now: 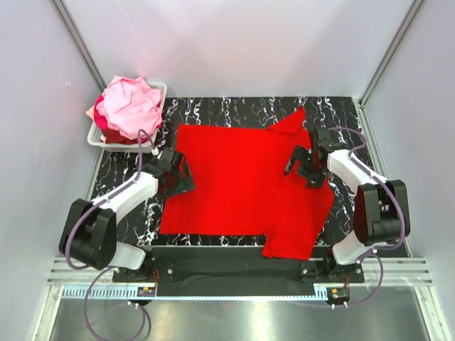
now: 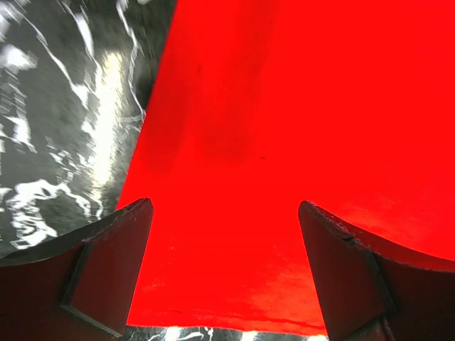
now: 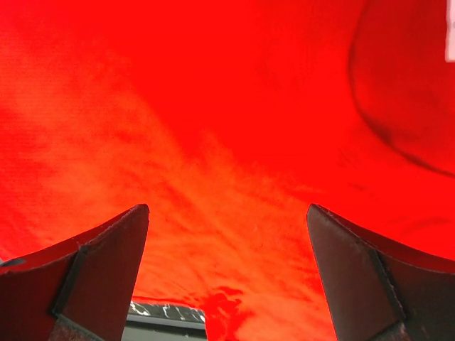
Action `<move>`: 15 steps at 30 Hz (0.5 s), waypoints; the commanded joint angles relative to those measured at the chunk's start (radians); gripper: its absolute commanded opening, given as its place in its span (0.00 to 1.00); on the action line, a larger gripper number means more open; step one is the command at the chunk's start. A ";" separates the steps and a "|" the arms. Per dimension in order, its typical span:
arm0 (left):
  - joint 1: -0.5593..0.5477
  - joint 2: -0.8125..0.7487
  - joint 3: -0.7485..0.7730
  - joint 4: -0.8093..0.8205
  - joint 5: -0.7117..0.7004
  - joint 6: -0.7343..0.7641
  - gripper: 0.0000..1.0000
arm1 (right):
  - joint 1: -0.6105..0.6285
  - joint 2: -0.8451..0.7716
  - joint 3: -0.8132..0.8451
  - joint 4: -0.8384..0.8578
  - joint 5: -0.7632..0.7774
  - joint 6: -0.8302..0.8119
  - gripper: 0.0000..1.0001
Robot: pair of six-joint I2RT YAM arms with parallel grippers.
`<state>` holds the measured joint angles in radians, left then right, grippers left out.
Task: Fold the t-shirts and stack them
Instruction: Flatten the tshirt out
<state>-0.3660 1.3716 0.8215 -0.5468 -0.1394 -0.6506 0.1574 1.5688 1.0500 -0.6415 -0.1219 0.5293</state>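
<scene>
A bright red t-shirt (image 1: 242, 185) lies spread flat on the black marbled table, its hem to the left and its sleeves to the right. My left gripper (image 1: 178, 174) is open over the shirt's left hem edge; the left wrist view shows red cloth (image 2: 270, 142) between the spread fingers, nothing gripped. My right gripper (image 1: 304, 169) is open above the shirt's neck end; the right wrist view shows red cloth (image 3: 213, 142) and a bit of white neck label (image 3: 450, 32). Pink and peach t-shirts (image 1: 130, 105) are heaped in the basket.
The white slotted basket (image 1: 96, 135) stands at the table's back left corner. Bare marbled table (image 1: 334, 114) shows at the back right and on the left (image 2: 64, 128). White enclosure walls stand on three sides.
</scene>
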 commanded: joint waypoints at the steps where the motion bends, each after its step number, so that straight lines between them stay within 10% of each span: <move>1: -0.028 0.044 -0.025 0.067 0.017 -0.046 0.88 | -0.051 0.040 -0.039 0.058 -0.090 0.037 0.99; 15: -0.232 -0.009 -0.133 -0.014 -0.064 -0.214 0.84 | -0.275 -0.054 -0.212 -0.010 -0.033 0.097 1.00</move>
<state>-0.5362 1.4117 0.7227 -0.5217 -0.1810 -0.7811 -0.0597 1.5898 0.8841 -0.5858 -0.2302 0.6086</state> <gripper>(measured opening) 0.849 0.988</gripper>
